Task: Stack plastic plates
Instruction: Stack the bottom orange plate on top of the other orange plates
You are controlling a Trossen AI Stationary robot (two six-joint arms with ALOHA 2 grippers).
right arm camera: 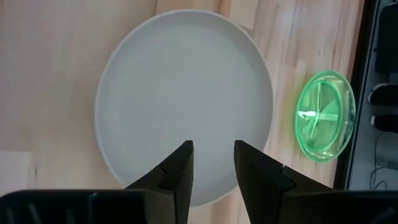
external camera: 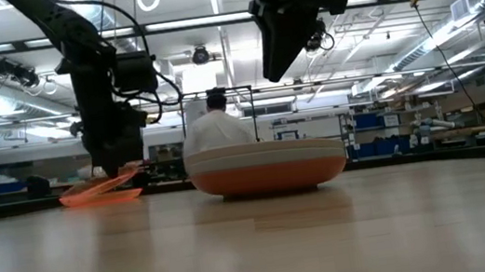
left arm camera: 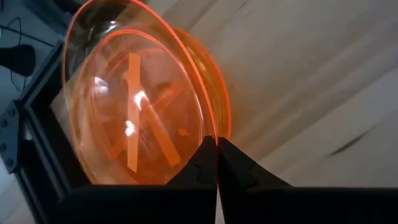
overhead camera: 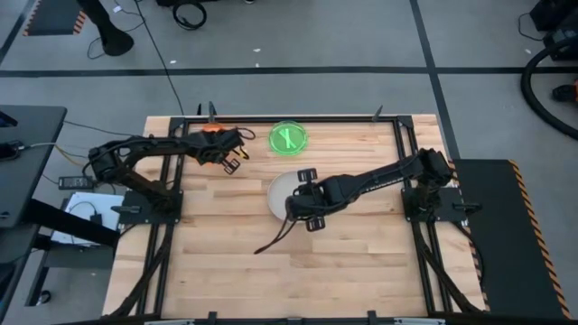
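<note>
A: Listing table (overhead camera: 226, 253) contents. Item one?

B: Orange plate (left arm camera: 134, 102), small, translucent. Far left part of the table, near the frame rail. Left claw (left arm camera: 216, 149) is clamped on its rim, fingers together. The low view shows it tilted, one edge up, the other on a second orange plate lying flat beneath it. From above the claw hides most of it.

A: Item two?

B: Green plate (overhead camera: 288, 138), small, translucent, lying flat near the far edge, about midway across. Apart from everything else. The low view does not show it.

A: Item three?

B: Stack (external camera: 265, 166) at the table's centre. Beige plate (right arm camera: 183, 99) on top; the low view shows an orange-red one (external camera: 267, 180) beneath, with a pale band between them. How many plates make up that band cannot be told.

A: Right claw (right arm camera: 212, 158)?

B: Raised over the stack's right side, fingers apart, holding nothing. From above the arm covers part of the beige plate.

A: Anything else?

B: A person (external camera: 217, 125) in white beyond the table, back turned, lower body hidden by the stack.
</note>
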